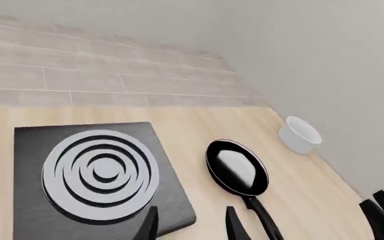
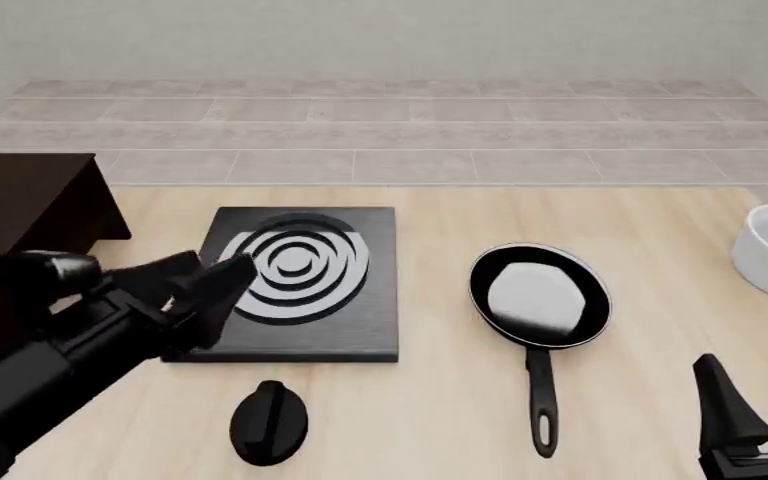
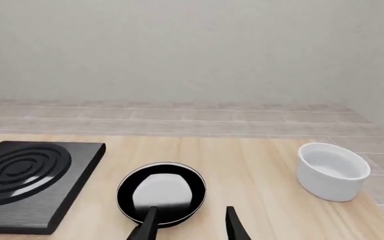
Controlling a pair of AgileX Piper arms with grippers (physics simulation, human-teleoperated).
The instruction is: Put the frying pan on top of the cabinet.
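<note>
Right tool (image 2: pixel 764 400) parted, empty | left tool (image 1: pixel 190 222) parted, empty | frying pan (image 2: pixel 540 296) glossy, round

A light wooden table (image 2: pixel 411 400) with a fine lengthwise grain is seen across the foreground. Beyond its far edge, a floor (image 2: pixel 384 130) of pale grey-beige tiles laid in long rows with thin lighter joints is shown. The floor is met by a plain off-white wall (image 2: pixel 384 35) at the back, and a second plain wall (image 1: pixel 325 60) is seen to the right. The scene is lit evenly and softly, with faint shadows only.
</note>
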